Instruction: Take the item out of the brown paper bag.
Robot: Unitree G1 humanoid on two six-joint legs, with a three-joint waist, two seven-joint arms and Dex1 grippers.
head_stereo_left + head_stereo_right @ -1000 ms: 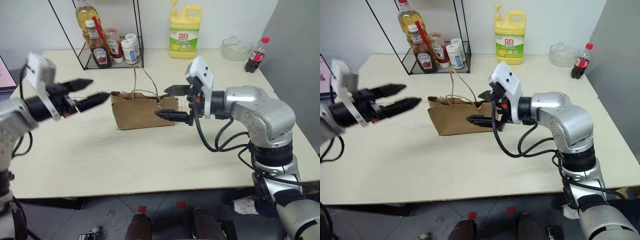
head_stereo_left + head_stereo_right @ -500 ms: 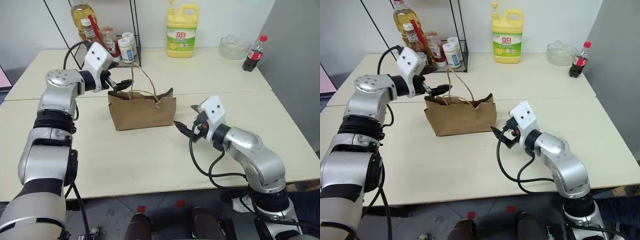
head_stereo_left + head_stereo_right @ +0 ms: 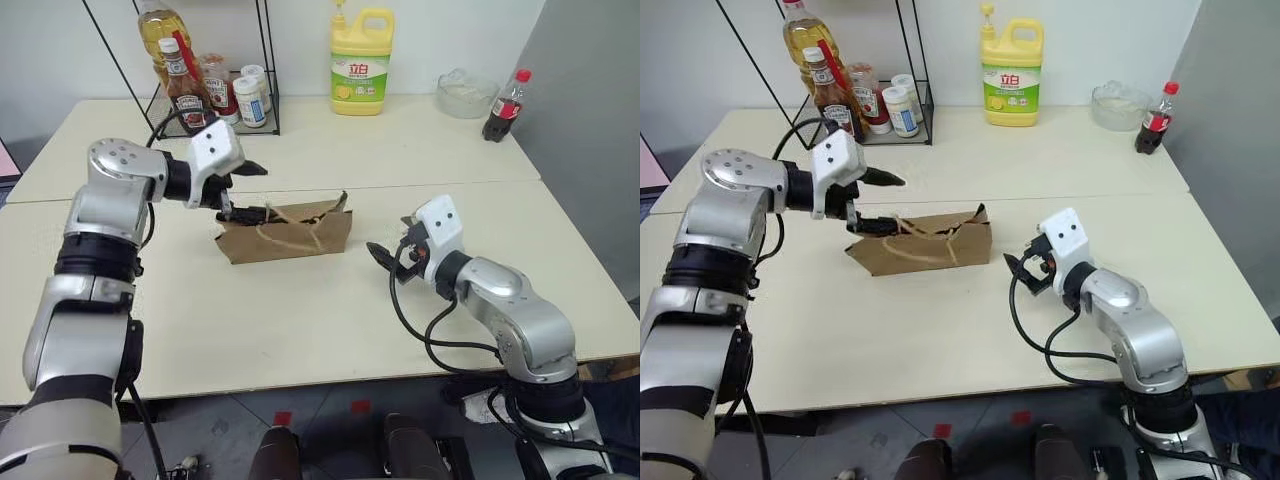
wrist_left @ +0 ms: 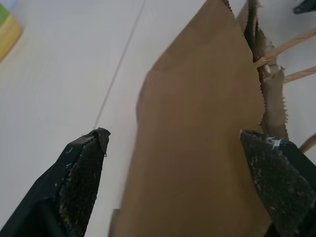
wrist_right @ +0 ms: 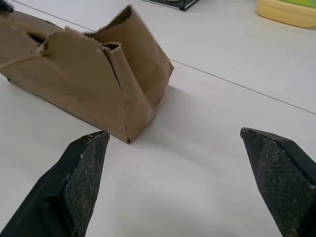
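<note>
The brown paper bag (image 3: pixel 290 230) lies near the table's middle, leaning over with its loop handles (image 3: pixel 300 228) flat against its face. The item is hidden inside it. My left gripper (image 3: pixel 249 190) is open at the bag's left end, one finger above the rim and the other at the bag's top edge. In the left wrist view its fingers (image 4: pixel 81 182) stand on either side of the bag's brown side (image 4: pixel 197 148). My right gripper (image 3: pixel 392 240) is open just right of the bag, apart from it. The right wrist view looks at the bag's end (image 5: pixel 133 84).
A wire rack (image 3: pixel 215 105) with an oil bottle, a ketchup bottle and jars stands at the back left. A yellow detergent jug (image 3: pixel 360 62) is at the back centre. A clear bowl (image 3: pixel 462 92) and a cola bottle (image 3: pixel 500 105) are at the back right.
My left gripper has come down onto the bag's left end. The bag has tipped over and its handles have dropped flat. My right gripper has sunk and drawn back from the bag's right end.
</note>
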